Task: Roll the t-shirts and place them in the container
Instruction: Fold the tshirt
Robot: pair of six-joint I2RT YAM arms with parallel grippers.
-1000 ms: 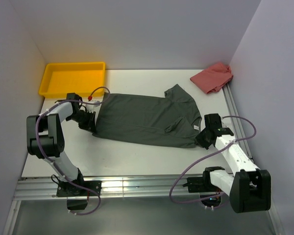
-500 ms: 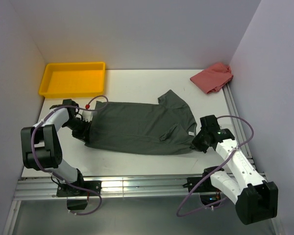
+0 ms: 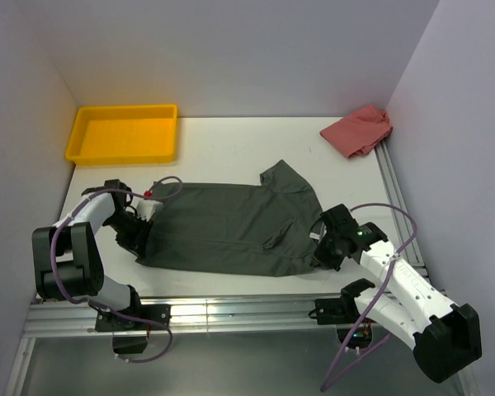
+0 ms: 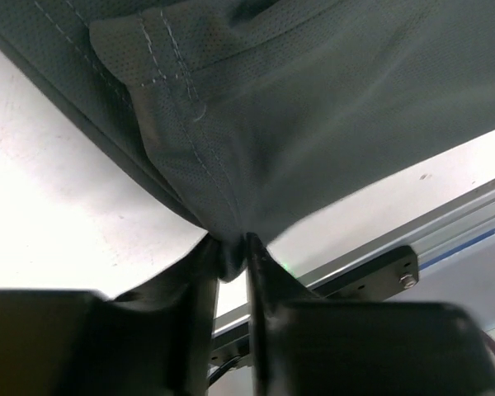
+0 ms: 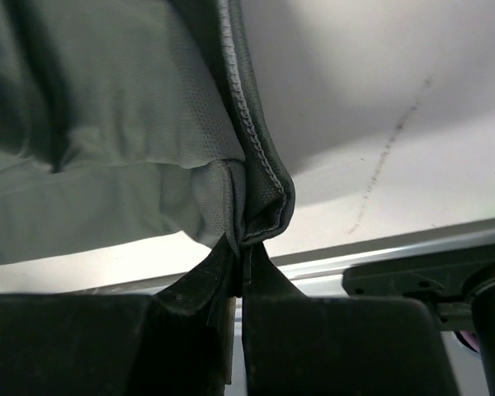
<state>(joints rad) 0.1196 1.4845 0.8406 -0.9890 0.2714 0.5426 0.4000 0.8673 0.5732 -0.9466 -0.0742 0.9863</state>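
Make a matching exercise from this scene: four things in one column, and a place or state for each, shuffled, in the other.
Things:
1. yellow tray
2. pink cloth
3. grey t-shirt
4. left hand

Places or states:
A. crumpled in the far right corner
B. spread out across the middle
C. in the far left corner
D. shut on a fabric edge

Pairs: 1-C, 2-A, 3-B, 4-D

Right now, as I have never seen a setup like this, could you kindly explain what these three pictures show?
A robot's left arm and right arm are bolted at the near edge of a white table. The wide picture comes from a fixed camera above. The two close-ups come from a camera on each wrist. On the table lie a dark grey t-shirt, a yellow tray far left and a pink cloth far right. The left gripper pinches the shirt's left edge, the right gripper its right edge.
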